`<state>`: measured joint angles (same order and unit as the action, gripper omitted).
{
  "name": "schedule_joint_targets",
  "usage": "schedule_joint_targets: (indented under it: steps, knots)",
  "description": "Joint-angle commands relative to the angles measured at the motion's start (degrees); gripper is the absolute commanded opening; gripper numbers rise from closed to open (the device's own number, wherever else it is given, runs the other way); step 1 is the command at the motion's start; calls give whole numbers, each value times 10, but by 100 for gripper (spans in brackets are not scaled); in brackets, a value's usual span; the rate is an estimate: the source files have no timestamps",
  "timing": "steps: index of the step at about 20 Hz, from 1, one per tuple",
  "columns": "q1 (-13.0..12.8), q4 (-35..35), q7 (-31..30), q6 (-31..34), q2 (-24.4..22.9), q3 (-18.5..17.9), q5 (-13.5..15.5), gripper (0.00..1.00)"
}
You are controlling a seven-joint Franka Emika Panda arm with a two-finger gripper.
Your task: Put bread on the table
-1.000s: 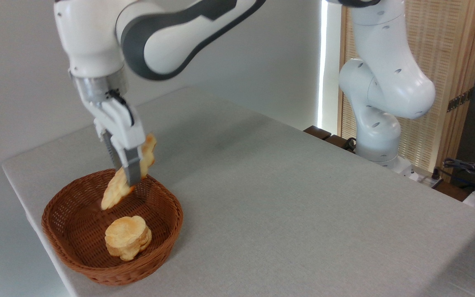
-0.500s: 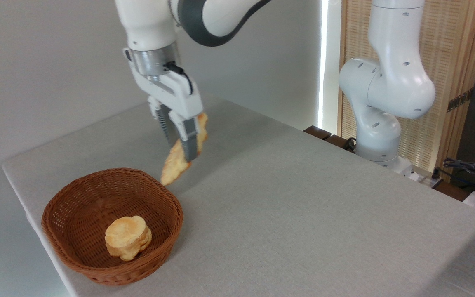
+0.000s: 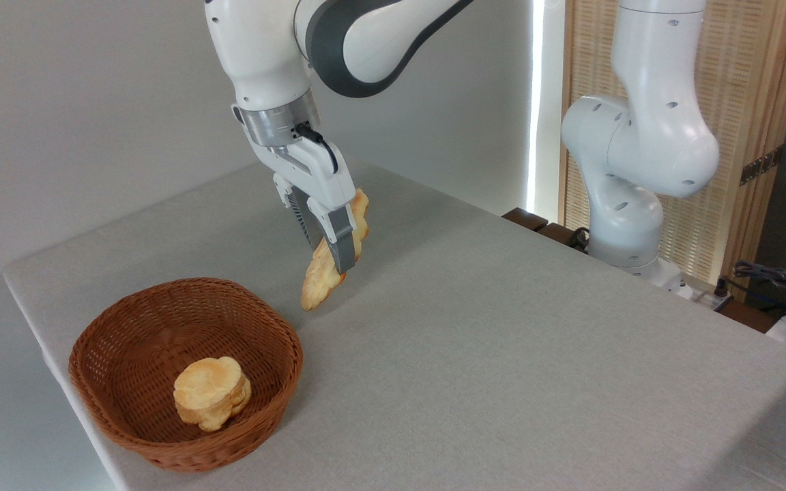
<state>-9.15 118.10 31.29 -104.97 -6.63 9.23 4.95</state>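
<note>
The bread [image 3: 319, 281], a long golden-tan braided loaf, hangs tilted with its lower pointed end close above the table [image 3: 488, 341], just right of the basket's far rim. My gripper [image 3: 338, 262] is opening around the loaf's middle, and its fingers hide part of the loaf. The loaf's upper end sticks out behind the fingers.
A brown wicker basket [image 3: 127, 436] stands at the table's near left corner with a round flower-shaped bun [image 3: 210, 393] inside. The arm's white base [image 3: 628, 204] rises past the table's far right edge. Cables and gear [image 3: 782, 283] lie at the far right.
The gripper carried the loaf from over the basket to the right and slightly down towards the tabletop beside the basket.
</note>
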Motion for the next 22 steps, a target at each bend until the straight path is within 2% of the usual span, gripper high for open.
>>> schedule_joint_targets:
  steps: [1, 6, 10, 11, 13, 19, 22]
  knots:
    - [-3, -1, -1, -6, 1, -4, -4, 100]
    - [-2, -9, -4, -2, 5, -6, -10, 100]
    - [4, -58, -1, -3, 27, -12, -11, 100]
    - [6, -66, -1, -8, 29, -13, -20, 100]
    - [6, -80, -4, -16, 35, -30, -60, 100]
    - [6, -106, -1, -38, 39, -70, -49, 100]
    - [6, -110, -4, -38, 39, -82, -16, 100]
